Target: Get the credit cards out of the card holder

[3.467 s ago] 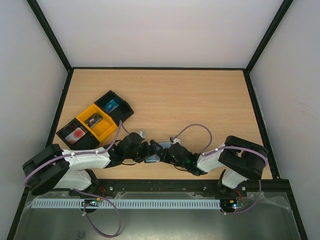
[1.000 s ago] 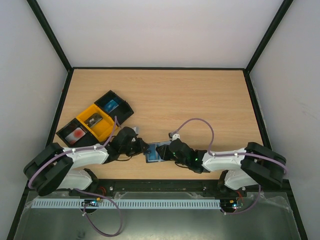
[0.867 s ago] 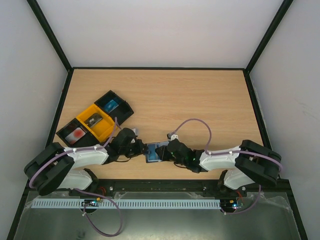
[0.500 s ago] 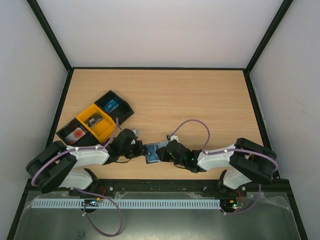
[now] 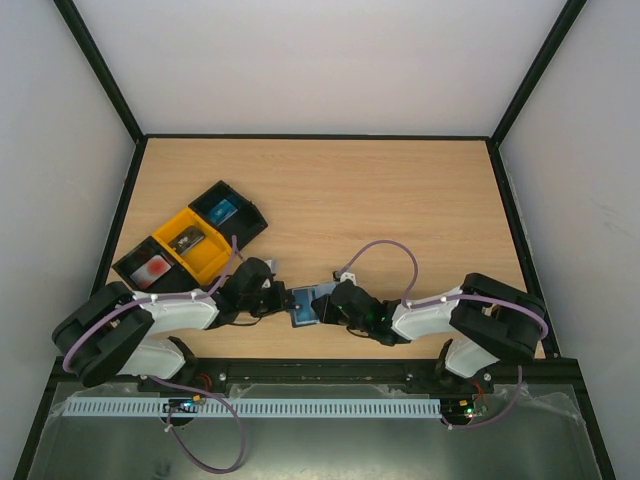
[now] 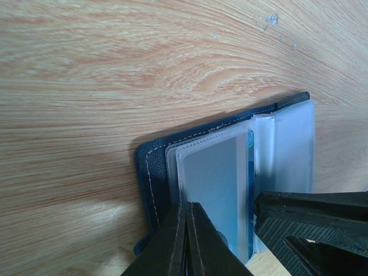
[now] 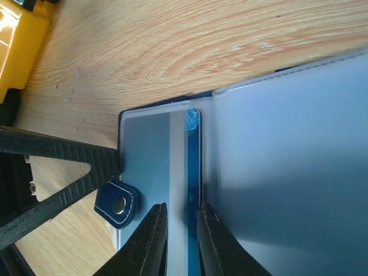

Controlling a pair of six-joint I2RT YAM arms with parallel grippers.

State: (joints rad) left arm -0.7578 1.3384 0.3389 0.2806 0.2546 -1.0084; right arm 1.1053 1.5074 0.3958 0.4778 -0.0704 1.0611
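The card holder is a navy wallet lying open near the table's front edge, between my two grippers. Its clear sleeves show a light blue credit card, whose darker blue edge peeks out of the left sleeve. My left gripper is shut, and the sleeve edge at the wallet's left side runs into the seam between its fingers. My right gripper stands narrowly open on the left panel, its tips either side of the card's blue edge. The closure tab lies beside it. Any pinkish-red card is hidden.
A row of black and yellow trays holding small items stands at the left. The yellow one shows at the right wrist view's corner. My left fingers and right fingers are only a few centimetres apart over the wallet.
My left gripper has closed at the wallet's left edge. The right gripper has stayed in about the same place, and so has the wallet.
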